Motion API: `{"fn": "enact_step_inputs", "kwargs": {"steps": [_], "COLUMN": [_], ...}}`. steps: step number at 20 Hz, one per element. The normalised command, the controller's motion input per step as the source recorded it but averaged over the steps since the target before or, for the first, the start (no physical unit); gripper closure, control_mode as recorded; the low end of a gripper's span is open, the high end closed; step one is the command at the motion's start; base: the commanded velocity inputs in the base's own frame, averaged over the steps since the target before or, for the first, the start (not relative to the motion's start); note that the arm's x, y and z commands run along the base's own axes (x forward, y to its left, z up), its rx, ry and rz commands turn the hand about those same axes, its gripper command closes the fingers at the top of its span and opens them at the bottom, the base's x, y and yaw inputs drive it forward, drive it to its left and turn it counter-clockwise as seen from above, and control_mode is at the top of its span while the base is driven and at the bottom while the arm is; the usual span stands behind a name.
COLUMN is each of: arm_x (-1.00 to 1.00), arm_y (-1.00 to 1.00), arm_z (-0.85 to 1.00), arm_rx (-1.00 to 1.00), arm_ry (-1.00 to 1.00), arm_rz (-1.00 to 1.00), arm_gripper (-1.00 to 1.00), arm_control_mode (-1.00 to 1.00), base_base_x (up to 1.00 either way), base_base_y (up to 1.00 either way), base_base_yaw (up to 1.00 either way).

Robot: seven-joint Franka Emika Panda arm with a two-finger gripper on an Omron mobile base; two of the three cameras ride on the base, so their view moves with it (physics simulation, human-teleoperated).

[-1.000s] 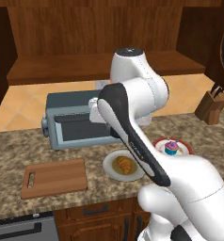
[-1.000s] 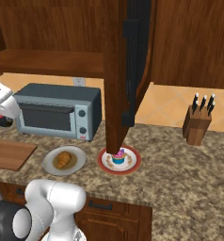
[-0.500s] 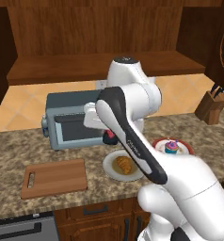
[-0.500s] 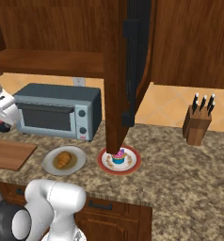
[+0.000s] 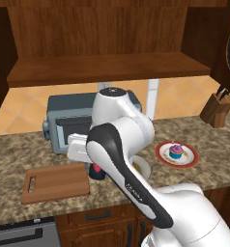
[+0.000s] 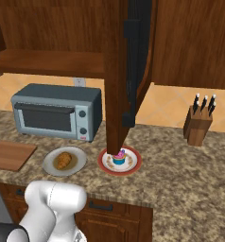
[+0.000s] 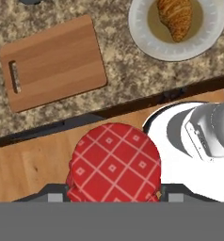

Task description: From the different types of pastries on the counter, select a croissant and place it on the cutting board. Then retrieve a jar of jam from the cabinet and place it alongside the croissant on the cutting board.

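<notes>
My gripper [image 7: 111,194] is shut on the jar of jam [image 7: 114,162], a round jar with a red checked lid held between the two fingertips. From the left base, the jar [image 5: 96,171] hangs low just past the right edge of the reddish-brown cutting board [image 5: 54,182], which is bare [image 7: 52,61]. The croissant [image 7: 176,16] lies on a round grey plate [image 7: 142,30] to the right of the board [image 6: 8,155]; from the right base the croissant [image 6: 64,160] is plain to see. My arm hides that plate in the left base view.
A cupcake [image 5: 175,151] sits on a red-rimmed plate right of the croissant. A grey-blue toaster oven [image 6: 57,111] stands behind the board and plate. A knife block [image 6: 198,124] is at the far right. The open cabinet door [image 6: 128,61] hangs over the counter.
The hand has come down from in front of the toaster oven, carrying the jar, to just above the counter beside the board. The pastries and board have not moved.
</notes>
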Motion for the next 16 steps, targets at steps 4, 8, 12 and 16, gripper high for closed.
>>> {"fn": "enact_step_inputs", "kwargs": {"steps": [4, 8, 12, 16], "arm_x": [0.40, 0.05, 1.00, 0.09], "arm_y": [0.18, 0.48, 0.26, 0.41], "arm_z": [0.01, -0.26, -0.01, -0.22], "arm_rx": [0.02, -0.01, 0.00, 0.00], "arm_ry": [-0.10, 0.00, -0.11, 0.02], "arm_rz": [0.00, 0.00, 0.00, 0.01], "arm_gripper": [1.00, 1.00, 1.00, 1.00], "arm_control_mode": [-1.00, -1.00, -1.00, -1.00], "base_base_x": [0.00, 0.00, 0.00, 0.00], "base_base_y": [0.00, 0.00, 0.00, 0.00], "base_base_yaw": [0.00, 0.00, 0.00, 0.00]}}
